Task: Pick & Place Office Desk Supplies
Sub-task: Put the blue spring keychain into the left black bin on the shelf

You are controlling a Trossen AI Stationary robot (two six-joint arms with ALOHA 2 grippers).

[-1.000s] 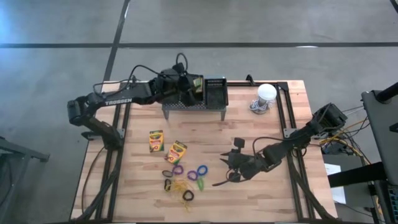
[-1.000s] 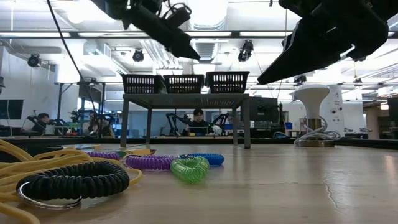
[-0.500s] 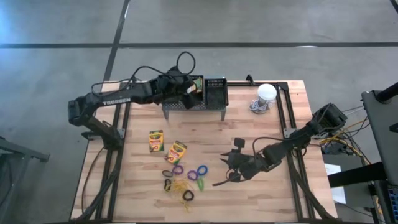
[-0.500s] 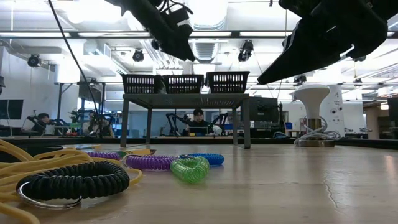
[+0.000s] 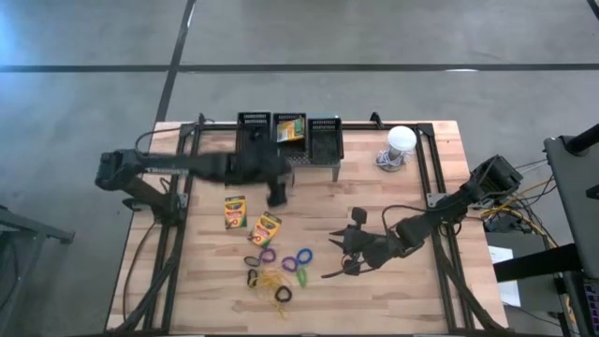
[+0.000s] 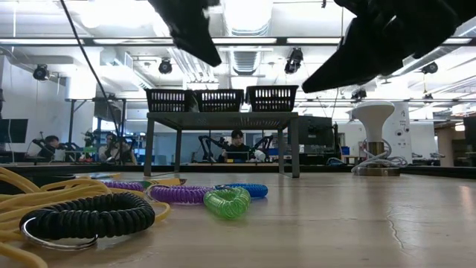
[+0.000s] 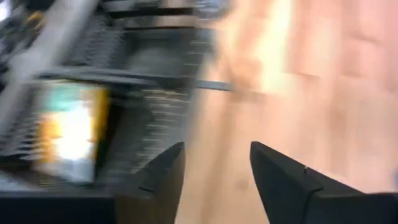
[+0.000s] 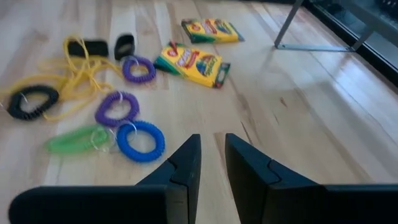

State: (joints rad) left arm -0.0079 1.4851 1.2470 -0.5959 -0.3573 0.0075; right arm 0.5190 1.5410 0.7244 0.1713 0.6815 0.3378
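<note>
High view: the left arm's lettering, readable earlier as TROSSEN, is now blurred. The left gripper (image 5: 277, 194) has left the far baskets and hangs over the worktop (image 5: 430, 290) near two crayon boxes (image 5: 265, 226); a third box (image 5: 290, 128) sits in the middle basket (image 5: 289, 140). The right gripper (image 5: 341, 251) has not moved, right of the loops (image 5: 303, 256).

Left wrist view: jaws spread, empty.

Right wrist view: jaws narrowly parted, empty; box print readable.
</note>
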